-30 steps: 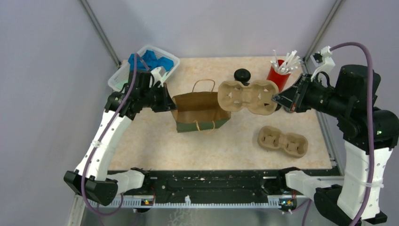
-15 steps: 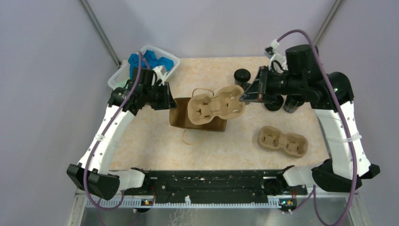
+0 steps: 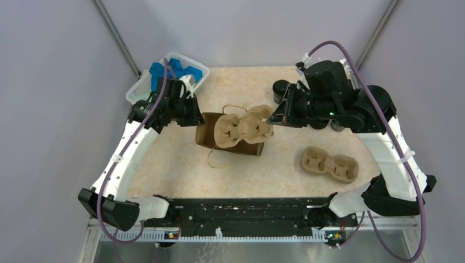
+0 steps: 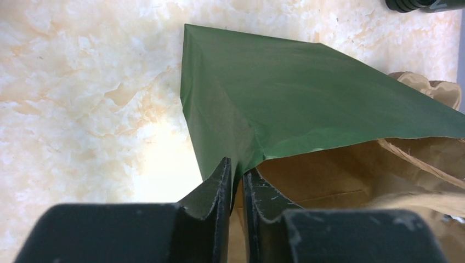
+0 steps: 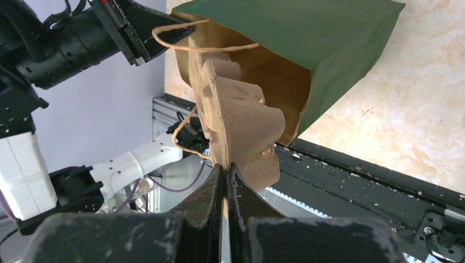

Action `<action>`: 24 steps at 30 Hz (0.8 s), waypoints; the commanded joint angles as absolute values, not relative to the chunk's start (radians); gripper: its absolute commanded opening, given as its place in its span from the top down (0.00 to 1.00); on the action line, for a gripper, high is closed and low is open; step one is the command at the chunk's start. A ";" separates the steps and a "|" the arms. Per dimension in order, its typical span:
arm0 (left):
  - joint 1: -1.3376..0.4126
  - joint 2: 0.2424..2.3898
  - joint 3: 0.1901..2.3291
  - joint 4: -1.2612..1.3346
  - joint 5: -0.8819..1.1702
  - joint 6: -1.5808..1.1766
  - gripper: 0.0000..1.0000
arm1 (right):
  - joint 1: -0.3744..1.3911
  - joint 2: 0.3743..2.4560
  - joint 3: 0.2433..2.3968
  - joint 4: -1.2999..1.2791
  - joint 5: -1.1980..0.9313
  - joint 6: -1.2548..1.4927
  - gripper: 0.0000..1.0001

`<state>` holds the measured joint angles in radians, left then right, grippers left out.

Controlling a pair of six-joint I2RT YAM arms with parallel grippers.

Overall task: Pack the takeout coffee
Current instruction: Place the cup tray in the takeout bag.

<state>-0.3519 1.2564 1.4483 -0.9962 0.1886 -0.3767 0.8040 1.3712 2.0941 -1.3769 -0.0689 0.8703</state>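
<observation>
My left gripper (image 4: 234,181) was nearly closed, pinching the rim of the paper bag (image 4: 307,93), which stood upright on the table (image 3: 181,164). My right gripper (image 5: 225,181) was clamped tight on the edge of a pulp cup carrier (image 5: 241,120) at the bag's open mouth. A lidded black coffee cup (image 3: 281,87) stood outside the bag, toward the table's far edge, beside my right arm.

A small black lidded coffee cup (image 3: 281,87) stands upright near the table's (image 3: 181,164) far edge, partly hidden.
</observation>
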 commanded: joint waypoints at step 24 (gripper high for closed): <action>-0.469 1.371 1.600 -1.038 -0.084 -0.494 0.81 | 0.846 1.710 2.412 -1.414 0.051 0.673 1.00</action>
